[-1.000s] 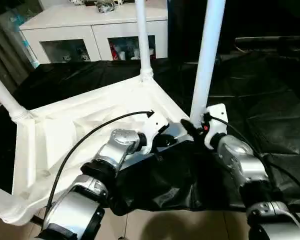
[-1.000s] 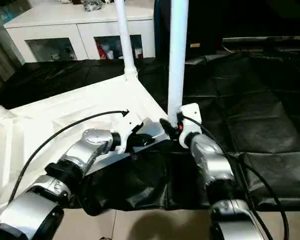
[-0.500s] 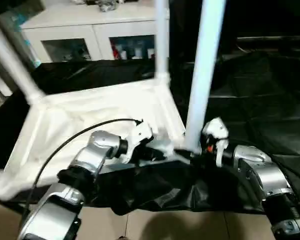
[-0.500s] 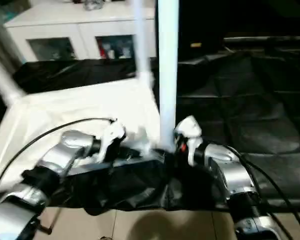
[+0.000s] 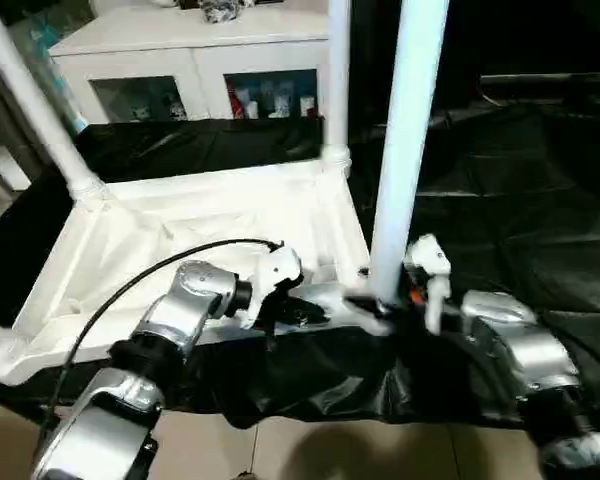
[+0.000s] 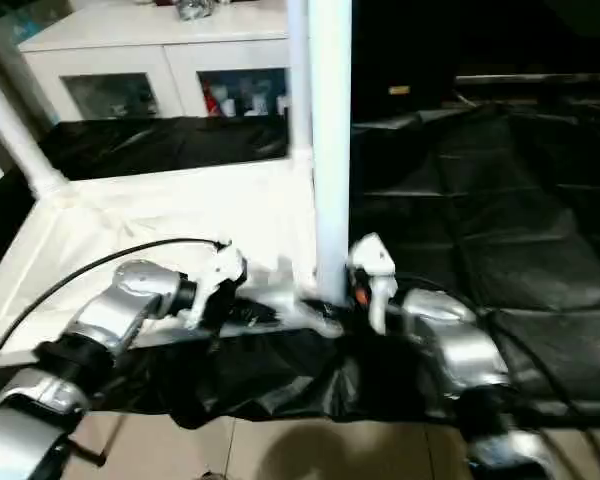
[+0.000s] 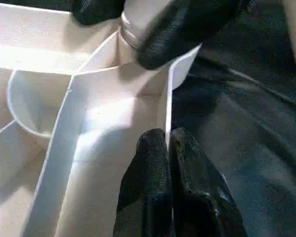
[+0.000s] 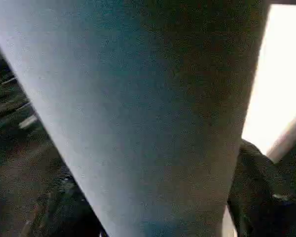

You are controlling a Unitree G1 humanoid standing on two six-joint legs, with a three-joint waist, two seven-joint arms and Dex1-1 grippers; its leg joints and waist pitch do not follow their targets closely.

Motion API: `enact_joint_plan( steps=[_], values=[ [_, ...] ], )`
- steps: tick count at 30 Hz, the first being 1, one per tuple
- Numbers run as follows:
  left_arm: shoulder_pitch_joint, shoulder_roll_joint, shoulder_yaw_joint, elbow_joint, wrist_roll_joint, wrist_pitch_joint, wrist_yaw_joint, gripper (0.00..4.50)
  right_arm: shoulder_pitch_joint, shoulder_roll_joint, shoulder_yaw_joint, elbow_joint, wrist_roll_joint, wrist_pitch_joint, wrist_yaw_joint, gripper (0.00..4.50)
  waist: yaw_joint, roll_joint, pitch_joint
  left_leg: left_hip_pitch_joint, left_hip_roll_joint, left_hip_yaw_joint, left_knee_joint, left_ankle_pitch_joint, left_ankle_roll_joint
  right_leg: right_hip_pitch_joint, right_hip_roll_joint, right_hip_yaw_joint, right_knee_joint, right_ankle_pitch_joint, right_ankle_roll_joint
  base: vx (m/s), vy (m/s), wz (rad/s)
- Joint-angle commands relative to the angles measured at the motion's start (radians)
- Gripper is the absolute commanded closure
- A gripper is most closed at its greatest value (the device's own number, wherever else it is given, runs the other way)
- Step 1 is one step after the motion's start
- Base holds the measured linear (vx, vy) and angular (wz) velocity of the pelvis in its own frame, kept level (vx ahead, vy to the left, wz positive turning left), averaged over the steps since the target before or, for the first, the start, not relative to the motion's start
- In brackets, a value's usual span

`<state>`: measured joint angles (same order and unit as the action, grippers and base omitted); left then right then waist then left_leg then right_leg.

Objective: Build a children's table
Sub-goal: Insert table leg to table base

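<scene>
The upturned tabletop's (image 5: 190, 235) thin rim is pinched by the left gripper (image 7: 168, 148), jaws together. The upright near leg (image 5: 405, 150) is straddled at its base by the right gripper (image 5: 380, 305), but whether its jaws grip cannot be told.

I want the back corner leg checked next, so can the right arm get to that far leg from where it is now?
Probably not directly: the near leg stands right at the right gripper, between it and the far leg.

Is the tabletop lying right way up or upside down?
Upside down: the tabletop shows its ribbed underside, and legs rise from its corner sockets.
</scene>
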<state>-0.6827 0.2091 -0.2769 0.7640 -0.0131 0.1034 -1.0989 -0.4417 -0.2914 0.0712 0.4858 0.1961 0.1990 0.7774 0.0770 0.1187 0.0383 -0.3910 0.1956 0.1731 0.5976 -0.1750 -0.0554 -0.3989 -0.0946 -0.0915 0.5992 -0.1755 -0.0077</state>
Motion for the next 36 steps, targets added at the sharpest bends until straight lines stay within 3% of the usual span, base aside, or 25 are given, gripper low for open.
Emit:
enact_joint_plan(
  steps=[1, 2, 4, 6, 8, 10, 11, 16, 18, 23, 28, 35, 36],
  values=[
    [-0.044, -0.026, 0.048, 0.022, -0.004, 0.007, 0.114, 4.5, -0.006, 0.019, -0.018, 0.077, -0.051, 0.022, -0.148, 1.82, -0.007, -0.014, -0.061, 0.021, 0.023, -0.011, -0.073, -0.269, 0.028, 0.047, -0.055, 0.036, -0.084, -0.312, -0.191, 0.0, 0.0, 0.0],
    [-0.074, -0.063, 0.075, 0.068, 0.0, 0.021, 0.234, 4.5, -0.026, 0.062, -0.057, 0.12, -0.043, 0.037, -0.266, 1.88, -0.013, -0.012, -0.061, 0.017, 0.022, -0.011, -0.073, -0.26, 0.03, 0.049, -0.055, 0.038, -0.086, -0.313, -0.182, 0.0, 0.0, 0.0],
    [-0.083, -0.074, 0.084, 0.081, -0.001, 0.024, 0.269, 4.5, -0.033, 0.076, -0.071, 0.134, -0.039, 0.041, -0.304, 1.89, -0.018, -0.013, -0.064, 0.016, 0.021, -0.012, -0.071, -0.243, 0.031, 0.051, -0.055, 0.038, -0.084, -0.284, -0.186, 0.0, 0.0, 0.0],
    [-0.104, -0.106, 0.102, 0.105, -0.005, 0.026, 0.339, 4.5, -0.052, 0.115, -0.103, 0.165, -0.028, 0.047, -0.393, 1.89, -0.02, -0.014, -0.067, 0.012, 0.019, -0.011, -0.067, -0.209, 0.056, 0.053, -0.055, 0.037, -0.081, -0.238, -0.193, 0.0, 0.0, 0.0],
    [-0.111, -0.119, 0.106, 0.112, -0.006, 0.026, 0.36, 4.5, -0.06, 0.128, -0.105, 0.178, -0.032, 0.047, -0.422, 1.9, -0.018, -0.014, -0.069, 0.008, 0.019, -0.012, -0.064, -0.177, 0.077, 0.056, -0.054, 0.034, -0.078, -0.197, -0.199, 0.0, 0.0, 0.0],
    [-0.118, -0.143, 0.104, 0.116, -0.009, 0.022, 0.368, 4.5, -0.066, 0.149, -0.074, 0.187, -0.05, 0.014, -0.4, 1.9, -0.019, -0.014, -0.07, 0.006, 0.018, -0.011, -0.063, -0.17, 0.085, 0.057, -0.054, 0.033, -0.076, -0.182, -0.204, 0.0, 0.0, 0.0],
    [-0.122, -0.152, 0.103, 0.122, -0.009, 0.017, 0.366, 4.5, -0.069, 0.158, -0.063, 0.191, -0.054, -0.002, -0.382, 1.34, -0.017, -0.014, -0.07, 0.008, 0.019, -0.01, -0.063, -0.176, 0.091, 0.057, -0.055, 0.033, -0.078, -0.184, -0.205, 0.0, 0.0, 0.0],
    [-0.12, -0.153, 0.084, 0.127, -0.006, -0.008, 0.311, 4.5, -0.068, 0.176, -0.062, 0.159, -0.014, -0.008, -0.297, 1.12, -0.021, -0.013, -0.068, 0.005, 0.02, -0.012, -0.065, -0.19, 0.106, 0.061, -0.054, 0.031, -0.078, -0.193, -0.205, 0.0, 0.0, 0.0],
    [-0.098, -0.124, 0.064, 0.101, -0.011, -0.009, 0.225, 4.5, -0.048, 0.132, -0.002, 0.106, -0.025, -0.027, -0.18, 0.93, -0.022, -0.013, -0.068, 0.006, 0.021, -0.011, -0.064, -0.192, 0.11, 0.061, -0.054, 0.032, -0.078, -0.189, -0.206, 0.0, 0.0, 0.0],
    [-0.068, -0.077, 0.044, 0.059, -0.022, -0.008, 0.11, 4.5, -0.009, 0.056, 0.064, 0.04, -0.041, -0.057, -0.013, 0.93, -0.019, -0.014, -0.069, 0.006, 0.024, -0.011, -0.063, -0.188, 0.121, 0.061, -0.055, 0.032, -0.075, -0.175, -0.221, 0.0, 0.0, 0.0],
    [-0.02, -0.007, 0.016, -0.019, -0.042, -0.012, -0.059, 4.5, 0.038, -0.03, 0.086, -0.062, 0.0, -0.045, 0.172, 0.93, -0.016, -0.014, -0.069, 0.005, 0.028, -0.01, -0.063, -0.19, 0.136, 0.059, -0.054, 0.034, -0.071, -0.162, -0.231, 0.0, 0.0, 0.0],
    [0.021, 0.062, -0.009, -0.108, -0.067, 0.028, -0.229, 4.5, 0.074, -0.101, 0.101, -0.139, 0.039, -0.016, 0.314, 0.93, -0.004, -0.008, -0.068, 0.012, 0.034, -0.009, -0.066, -0.199, 0.123, 0.053, -0.054, 0.038, -0.069, -0.161, -0.24, 0.0, 0.0, 0.0],
    [0.022, 0.064, -0.01, -0.112, -0.067, 0.029, -0.231, 4.5, 0.075, -0.102, 0.1, -0.142, 0.039, -0.014, 0.317, 1.16, -0.002, -0.009, -0.068, 0.012, 0.034, -0.009, -0.067, -0.199, 0.121, 0.053, -0.054, 0.038, -0.07, -0.163, -0.238, 0.0, 0.0, 0.0]
  ],
)
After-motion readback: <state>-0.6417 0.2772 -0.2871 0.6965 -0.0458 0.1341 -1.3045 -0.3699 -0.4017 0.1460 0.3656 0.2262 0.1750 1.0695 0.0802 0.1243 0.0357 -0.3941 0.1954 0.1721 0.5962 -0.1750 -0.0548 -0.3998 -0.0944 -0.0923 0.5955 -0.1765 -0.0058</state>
